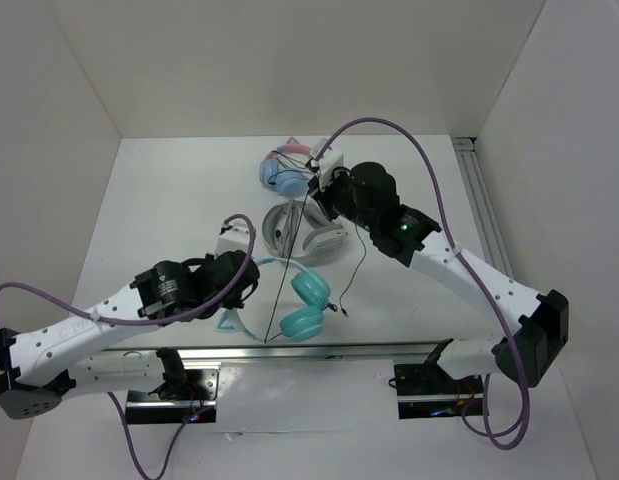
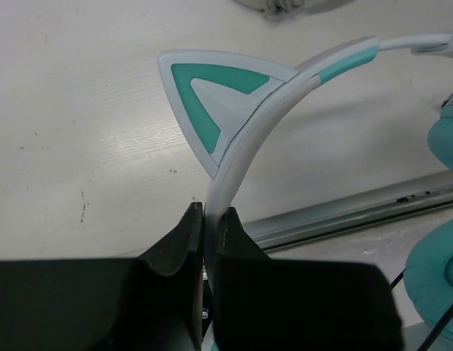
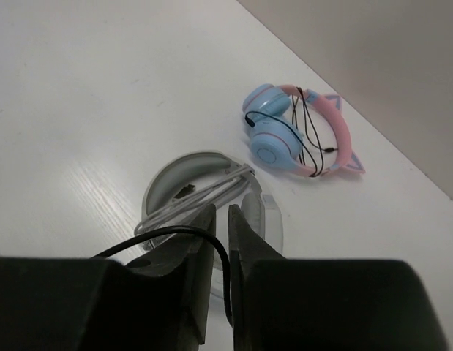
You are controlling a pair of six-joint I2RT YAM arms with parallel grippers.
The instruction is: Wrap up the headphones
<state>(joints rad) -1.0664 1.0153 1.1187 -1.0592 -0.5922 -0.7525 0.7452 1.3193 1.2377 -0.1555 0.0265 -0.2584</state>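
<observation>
Headphones (image 1: pixel 307 305): teal over-ear cups, white headband, teal cat ear. Cups near front edge of worktop (image 1: pixel 169 200); headband arching leftward; thin black cable (image 1: pixel 289 265) stretched taut.

A robotics lab test cell, not a lived-in room. Bare white panels (image 1: pixel 289 60) box in a white tabletop (image 1: pixel 159 200) ahead of the grippers and out to either side. An aluminium rail (image 1: pixel 329 350) runs close beside the left gripper (image 2: pixel 209 219). A second rail (image 1: pixel 484 200) lies well off to the right of the right gripper (image 3: pixel 220 219). The two arms stand on black mounting plates (image 1: pixel 429 395) behind the grippers, and purple cables (image 1: pixel 414 145) loop loosely over them. The loose objects are three sets. The teal headphones (image 1: pixel 307 305) are at the left gripper, grey-white headphones (image 3: pixel 204 190) lie just ahead of the right gripper, and blue-and-pink headphones (image 3: pixel 299 131) lie farther ahead.
</observation>
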